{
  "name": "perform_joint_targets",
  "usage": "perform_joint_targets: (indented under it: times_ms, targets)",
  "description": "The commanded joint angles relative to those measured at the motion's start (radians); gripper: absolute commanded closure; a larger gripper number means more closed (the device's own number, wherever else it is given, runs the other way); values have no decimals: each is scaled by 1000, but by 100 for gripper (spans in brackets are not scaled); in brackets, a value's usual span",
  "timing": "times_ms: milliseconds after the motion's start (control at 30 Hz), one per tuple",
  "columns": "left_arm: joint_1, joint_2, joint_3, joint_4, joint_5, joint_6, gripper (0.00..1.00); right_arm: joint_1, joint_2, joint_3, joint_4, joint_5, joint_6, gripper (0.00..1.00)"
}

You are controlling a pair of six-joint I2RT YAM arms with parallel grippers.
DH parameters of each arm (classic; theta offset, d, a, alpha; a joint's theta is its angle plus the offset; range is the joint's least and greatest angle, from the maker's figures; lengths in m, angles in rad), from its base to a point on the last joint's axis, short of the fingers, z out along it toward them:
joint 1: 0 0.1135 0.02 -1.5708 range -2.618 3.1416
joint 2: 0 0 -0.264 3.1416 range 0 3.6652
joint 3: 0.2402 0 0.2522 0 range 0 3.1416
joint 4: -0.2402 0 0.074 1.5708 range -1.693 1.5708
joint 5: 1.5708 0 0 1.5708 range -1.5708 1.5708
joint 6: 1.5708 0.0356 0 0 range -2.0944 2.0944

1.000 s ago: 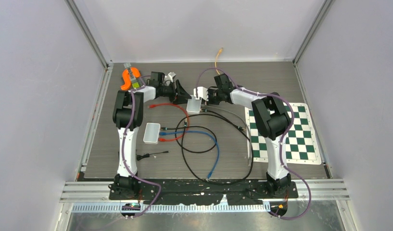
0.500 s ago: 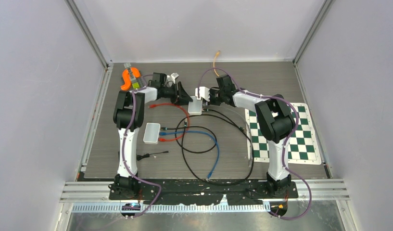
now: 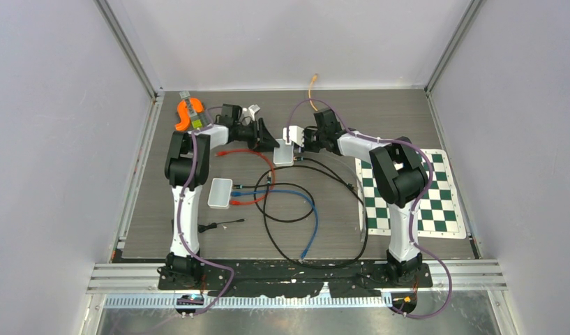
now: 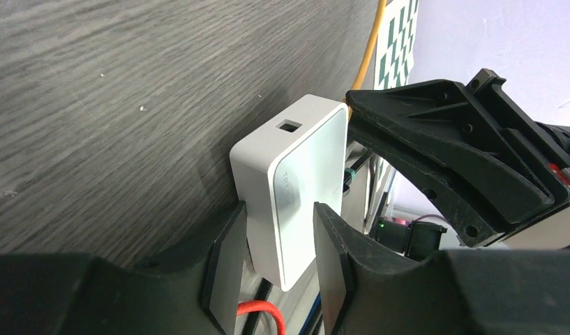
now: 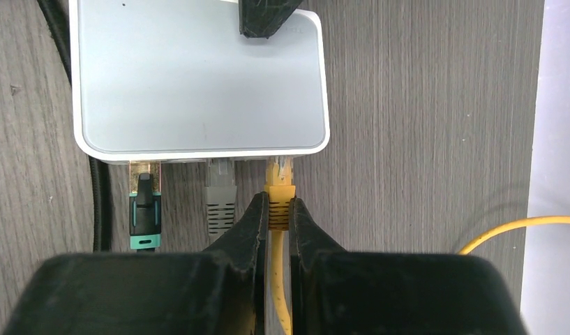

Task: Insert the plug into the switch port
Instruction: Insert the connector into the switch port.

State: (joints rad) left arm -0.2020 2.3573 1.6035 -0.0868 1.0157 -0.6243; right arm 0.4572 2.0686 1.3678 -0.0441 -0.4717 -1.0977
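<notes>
The dark wood-grain table [image 3: 198,202] carries the white rectangular plastic network switch [image 3: 284,154] at its far middle, and every place here is reckoned from that switch. The left gripper [image 4: 278,223] comes at the switch from its plain end, one black finger on either side of the casing with no gap showing, so it looks clamped on the body as a brace. The right gripper [image 5: 276,209] sits on the opposite, port-lined side, its fingers pressed together on the yellow-booted cable plug [image 5: 280,192]. That plug stands at the rightmost port of the switch's edge in the right wrist view, beside a grey-booted plug [image 5: 220,195] and a green-booted plug [image 5: 145,209]. Its clear tip meets the port mouth, but whether it is fully seated cannot be told. The plug's long axis points squarely into the port edge and runs in line with the right fingers. By this judgement the coming move is a straight push along that axis toward the switch, with the right arm plainly the one to make it.
</notes>
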Motion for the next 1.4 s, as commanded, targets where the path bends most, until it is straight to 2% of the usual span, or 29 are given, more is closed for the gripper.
perform_joint_targets:
  times_ms: [0, 133, 233, 333, 467, 633, 867, 1133, 1267, 1367]
  targets:
    - [-125, -15, 86, -17, 157, 66, 59, 101, -25, 28, 189, -297, -29, 95]
    - [-126, -23, 98, -6, 173, 89, 59, 100, -40, 29, 118, -350, -119, 95]
    - [-128, -25, 121, -75, 171, 154, 59, 101, -53, 17, 116, -357, -137, 95]
    - [-133, -23, 158, -202, 148, 253, 59, 105, -57, -18, 192, -333, -102, 95]
    - [-146, -33, 147, -195, 137, 270, 59, 107, -47, -14, 237, -328, -103, 95]
    - [-150, -50, 117, -58, 147, 210, 59, 112, -56, 11, 151, -350, -174, 95]
    - [-152, -79, 127, -157, 138, 302, 60, 141, -58, 45, 5, -324, -279, 95]
    - [-160, -95, 56, 26, 186, 233, 61, 142, -5, 159, -43, -354, -282, 95]
    - [-160, -140, -20, 153, 188, 234, 61, 142, 25, 179, -71, -358, -303, 95]
    - [-159, -141, -29, 183, 185, 226, 61, 147, 29, 165, -77, -365, -308, 95]
